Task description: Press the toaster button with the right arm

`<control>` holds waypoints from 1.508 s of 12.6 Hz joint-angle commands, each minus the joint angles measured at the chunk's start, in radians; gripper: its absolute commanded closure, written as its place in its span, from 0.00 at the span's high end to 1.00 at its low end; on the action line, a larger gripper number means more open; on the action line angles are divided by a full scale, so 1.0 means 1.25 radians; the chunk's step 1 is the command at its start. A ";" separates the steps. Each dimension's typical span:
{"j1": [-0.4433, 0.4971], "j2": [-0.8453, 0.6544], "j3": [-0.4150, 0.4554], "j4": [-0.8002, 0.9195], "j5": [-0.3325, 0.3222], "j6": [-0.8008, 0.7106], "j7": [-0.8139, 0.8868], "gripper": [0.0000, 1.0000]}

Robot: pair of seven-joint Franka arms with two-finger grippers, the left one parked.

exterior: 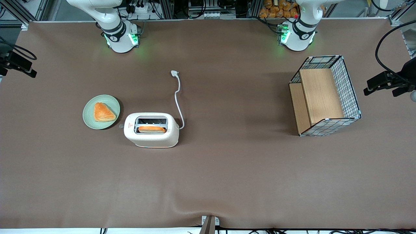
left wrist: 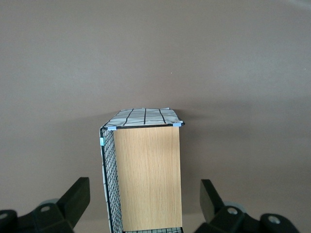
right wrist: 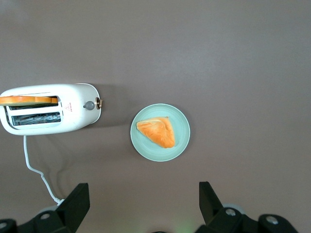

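The cream-white toaster (exterior: 151, 130) stands on the brown table with a toast slice (exterior: 151, 129) in the slot nearer to the front camera. Its small grey round button (exterior: 121, 126) sticks out from the narrow end beside the green plate. The toaster (right wrist: 51, 108) and its button (right wrist: 89, 105) also show in the right wrist view. My right arm's base (exterior: 120, 35) shows in the front view; the gripper itself is at the far left edge of that view. In the right wrist view the gripper (right wrist: 144, 204) is open and empty, high above the table, well apart from the toaster.
A green plate (exterior: 91, 118) with a triangular pastry (exterior: 103, 112) sits beside the toaster's button end. The toaster's white cord and plug (exterior: 175, 73) trail away from the front camera. A wire basket with wooden boards (exterior: 325, 96) lies toward the parked arm's end.
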 commanded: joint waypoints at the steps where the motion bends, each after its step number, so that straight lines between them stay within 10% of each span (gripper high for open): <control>1: 0.004 0.010 -0.003 0.025 0.004 -0.018 -0.006 1.00; 19: 0.046 0.116 -0.002 -0.059 0.062 -0.013 -0.030 1.00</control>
